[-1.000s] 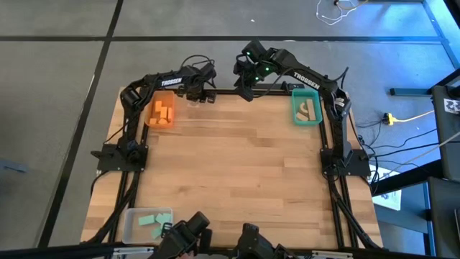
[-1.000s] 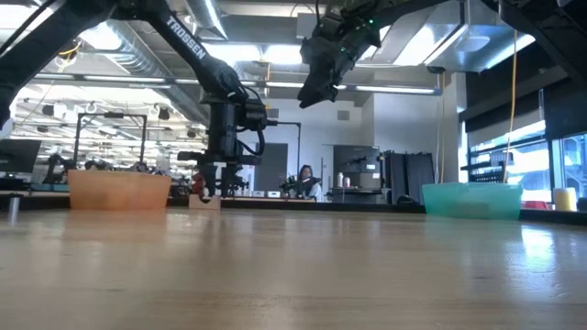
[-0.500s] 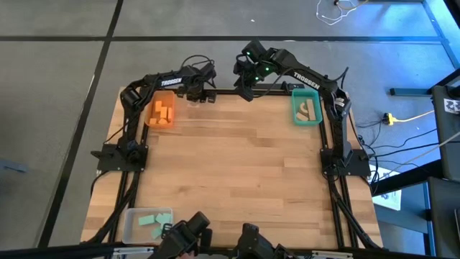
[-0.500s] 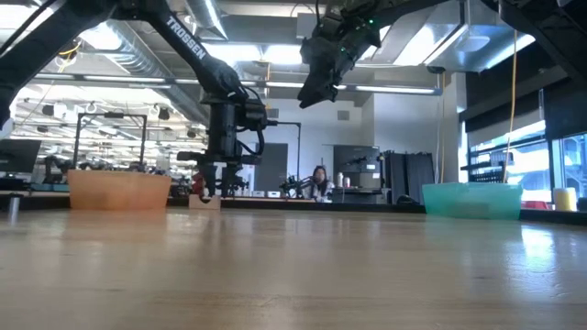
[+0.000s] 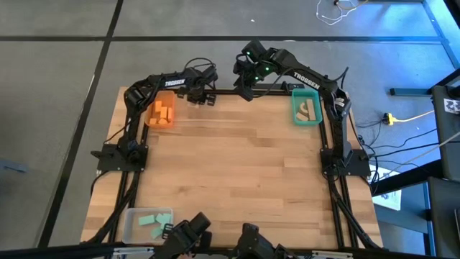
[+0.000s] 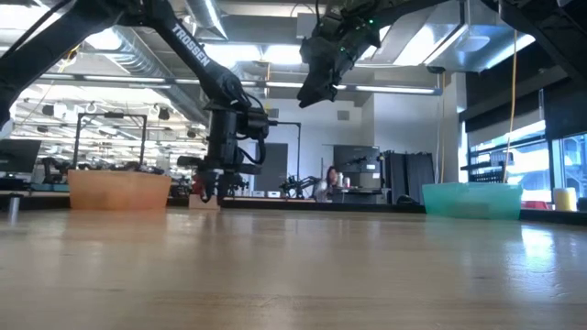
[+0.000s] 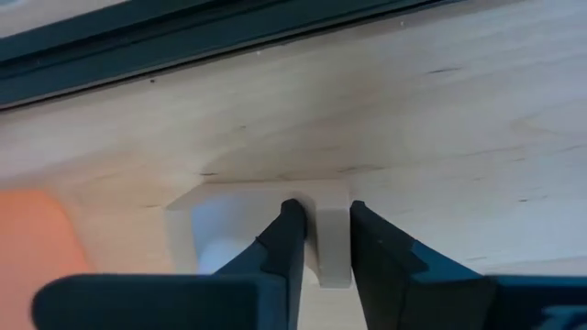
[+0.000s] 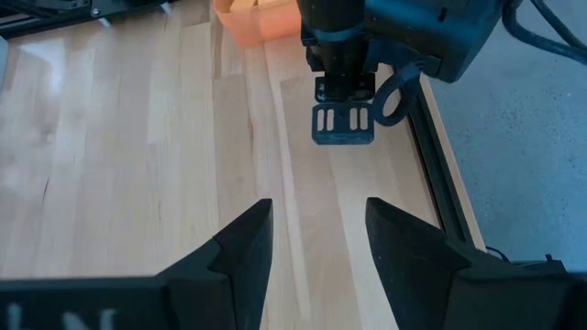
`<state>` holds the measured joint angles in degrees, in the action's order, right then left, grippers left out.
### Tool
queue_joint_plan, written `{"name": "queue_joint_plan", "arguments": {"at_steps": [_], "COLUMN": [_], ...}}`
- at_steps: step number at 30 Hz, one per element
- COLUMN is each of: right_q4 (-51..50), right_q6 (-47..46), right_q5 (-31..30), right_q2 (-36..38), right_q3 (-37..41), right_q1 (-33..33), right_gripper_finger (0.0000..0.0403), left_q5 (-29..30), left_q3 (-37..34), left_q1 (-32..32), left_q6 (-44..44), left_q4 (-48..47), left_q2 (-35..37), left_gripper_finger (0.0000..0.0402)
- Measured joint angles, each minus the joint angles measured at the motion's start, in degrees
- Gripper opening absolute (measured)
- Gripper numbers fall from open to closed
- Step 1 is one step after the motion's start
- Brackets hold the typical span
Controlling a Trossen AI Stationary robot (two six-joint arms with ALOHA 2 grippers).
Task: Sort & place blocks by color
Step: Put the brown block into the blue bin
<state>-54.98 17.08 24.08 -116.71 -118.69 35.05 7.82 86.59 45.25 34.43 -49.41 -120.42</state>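
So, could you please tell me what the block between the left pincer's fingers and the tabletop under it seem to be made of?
The pale block in the left pincer looks like unpainted natural wood with a smooth matte finish, though no grain shows, so pale plastic cannot be ruled out. The tabletop looks like light wood planking with a soft sheen: grain streaks and seams between strips are visible.

Three bins [image 5: 159,112], two arms [image 5: 302,78]

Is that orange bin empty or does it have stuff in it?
Not empty. The high view shows several orange blocks lying inside the orange bin.
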Motion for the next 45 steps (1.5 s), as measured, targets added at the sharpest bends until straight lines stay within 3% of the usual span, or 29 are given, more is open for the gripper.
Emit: {"name": "queue_joint_plan", "arguments": {"at_steps": [5, 18, 25, 32, 37, 45], "right_q4": [0.0, -1.0, -8.7, -23.2, -29.0, -31.1], "right_q6": [0.1, 1.2, 3.1, 7.6, 9.5, 19.2], "right_q5": [0.0, 0.0, 0.1, 0.2, 5.8, 17.8], "right_q2": [0.0, 0.2, 0.3, 0.3, 1.9, 6.4], "right_q3": [0.0, -0.4, -4.5, -12.7, -15.4, -10.4], "right_q1": [0.0, 1.5, 3.2, 5.0, 6.6, 8.6], "right_gripper_finger": [0.0175, 0.0175, 0.0175, 0.0175, 0.0175, 0.0175], "left_q5": [-0.5, -2.2, -6.2, -13.2, -14.7, -35.5], "left_q3": [0.0, -0.4, -0.3, -0.3, -0.2, -0.2], "left_q1": [0.0, -0.9, -1.8, -3.2, -4.8, -6.7], "left_q6": [-1.4, -7.2, -12.0, -17.2, -21.9, -30.6], "left_q4": [-0.2, -0.8, -0.4, 1.4, 4.5, 13.8], "left_q2": [0.0, 4.3, 8.6, 13.3, 16.7, 20.8], "left_gripper_finger": [0.004, 0.0028, 0.0028, 0.0028, 0.0028, 0.0028]}}
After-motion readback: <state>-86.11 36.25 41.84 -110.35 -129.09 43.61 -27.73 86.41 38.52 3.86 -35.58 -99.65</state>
